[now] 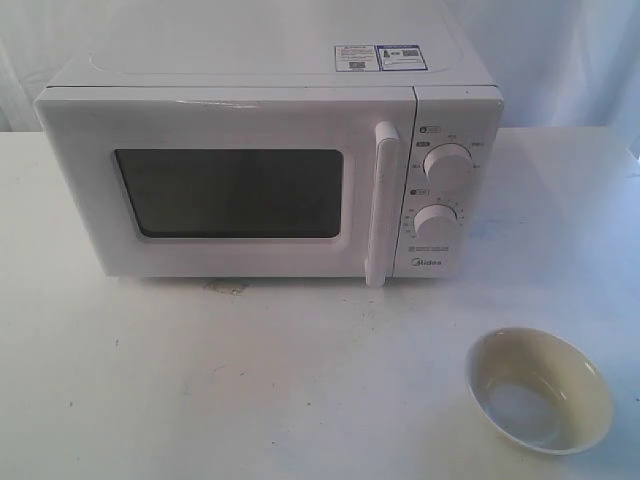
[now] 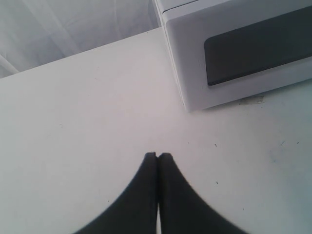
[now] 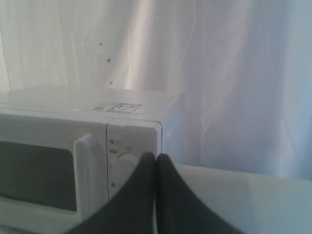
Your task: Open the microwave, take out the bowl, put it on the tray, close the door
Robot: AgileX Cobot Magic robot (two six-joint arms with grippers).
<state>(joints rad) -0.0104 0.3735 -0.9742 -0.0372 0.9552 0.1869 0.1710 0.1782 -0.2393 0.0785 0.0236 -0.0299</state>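
Observation:
The white Midea microwave [image 1: 455,105] stands at the back of the table, and its door [image 1: 230,120] with the dark window is closed flat, its vertical bar handle [image 1: 383,205] beside the two dials. A cream-white bowl [image 1: 538,388] sits upright and empty on the table in front of the dials, to the right. No tray shows in any view. My left gripper [image 2: 158,155] is shut with nothing in it, above bare table off the microwave's [image 2: 234,53] window-side corner. My right gripper [image 3: 155,156] is shut and empty too, level with the upper dial [image 3: 122,165]. Neither gripper appears in the exterior view.
The white table [image 1: 250,380] carries a few scuffs near the microwave's front foot. A white curtain [image 3: 234,73] hangs behind and beside the microwave. The bowl lies close to the table's front right edge.

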